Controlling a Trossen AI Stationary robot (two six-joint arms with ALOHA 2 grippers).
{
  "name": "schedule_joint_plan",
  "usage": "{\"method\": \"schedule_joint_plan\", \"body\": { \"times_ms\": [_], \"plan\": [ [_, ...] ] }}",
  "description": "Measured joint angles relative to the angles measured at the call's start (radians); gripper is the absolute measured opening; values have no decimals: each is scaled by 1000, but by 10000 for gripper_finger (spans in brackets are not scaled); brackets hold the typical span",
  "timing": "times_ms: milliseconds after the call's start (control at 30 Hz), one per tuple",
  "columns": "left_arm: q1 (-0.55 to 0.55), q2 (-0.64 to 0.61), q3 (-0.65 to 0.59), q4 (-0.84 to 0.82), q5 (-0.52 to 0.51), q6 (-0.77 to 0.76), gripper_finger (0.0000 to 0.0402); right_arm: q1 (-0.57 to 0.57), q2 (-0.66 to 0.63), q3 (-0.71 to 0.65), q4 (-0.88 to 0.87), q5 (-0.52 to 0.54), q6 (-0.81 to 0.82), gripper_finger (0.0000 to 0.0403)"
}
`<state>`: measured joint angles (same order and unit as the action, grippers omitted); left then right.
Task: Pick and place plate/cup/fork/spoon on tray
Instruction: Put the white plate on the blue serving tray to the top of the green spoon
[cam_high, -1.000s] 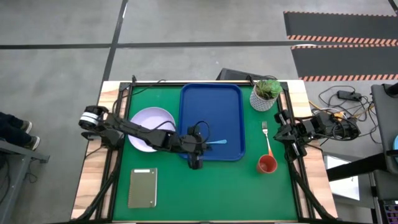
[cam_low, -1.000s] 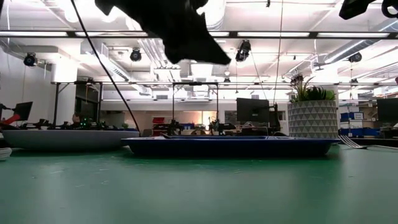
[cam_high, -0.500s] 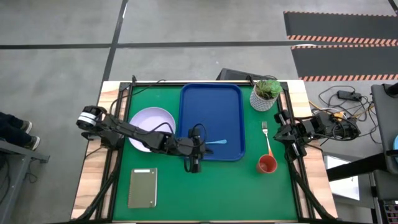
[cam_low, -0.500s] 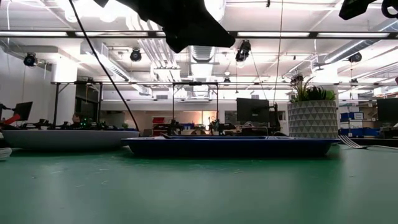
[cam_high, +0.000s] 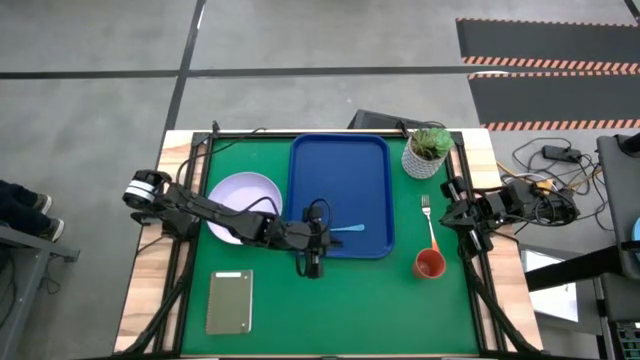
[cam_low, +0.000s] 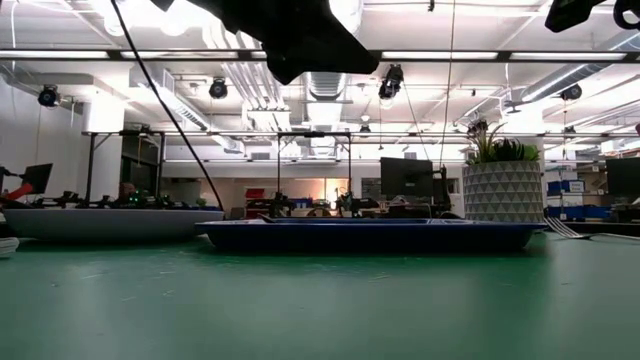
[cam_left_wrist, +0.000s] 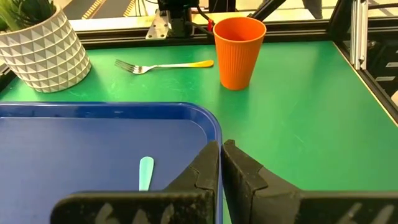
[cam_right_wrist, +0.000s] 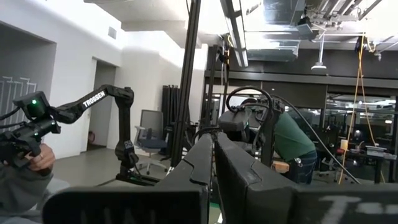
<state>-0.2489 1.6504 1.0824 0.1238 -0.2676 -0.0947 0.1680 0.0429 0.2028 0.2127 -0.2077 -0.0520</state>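
The dark blue tray (cam_high: 340, 170) lies at the table's far middle. The blue-handled spoon (cam_high: 347, 229) lies in it near its near rim; its handle shows in the left wrist view (cam_left_wrist: 145, 172). The lavender plate (cam_high: 240, 200) lies on the table left of the tray. The orange-handled fork (cam_high: 430, 225) and the red-orange cup (cam_high: 429, 264) are on the table right of the tray. My left gripper (cam_left_wrist: 221, 147) is shut and empty above the tray's near rim (cam_high: 318, 255). My right gripper (cam_right_wrist: 214, 138) is shut and empty at the table's right edge (cam_high: 468, 215).
A white pot with a green plant (cam_high: 427, 152) stands at the far right, beyond the fork. A grey slab (cam_high: 229, 300) lies at the near left. Green table shows between the tray and the near edge. A person shows in the room in the right wrist view (cam_right_wrist: 292, 143).
My left gripper has risen a little above the tray's near rim, still shut. The spoon has stayed where it lay in the tray.
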Motion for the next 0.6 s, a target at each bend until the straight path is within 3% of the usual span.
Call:
{"method": "schedule_joint_plan", "body": {
  "times_ms": [600],
  "plan": [
    [0,2,-3,0,-31,-3,0,0,0,0,0,0,-1,9]
  ]
}}
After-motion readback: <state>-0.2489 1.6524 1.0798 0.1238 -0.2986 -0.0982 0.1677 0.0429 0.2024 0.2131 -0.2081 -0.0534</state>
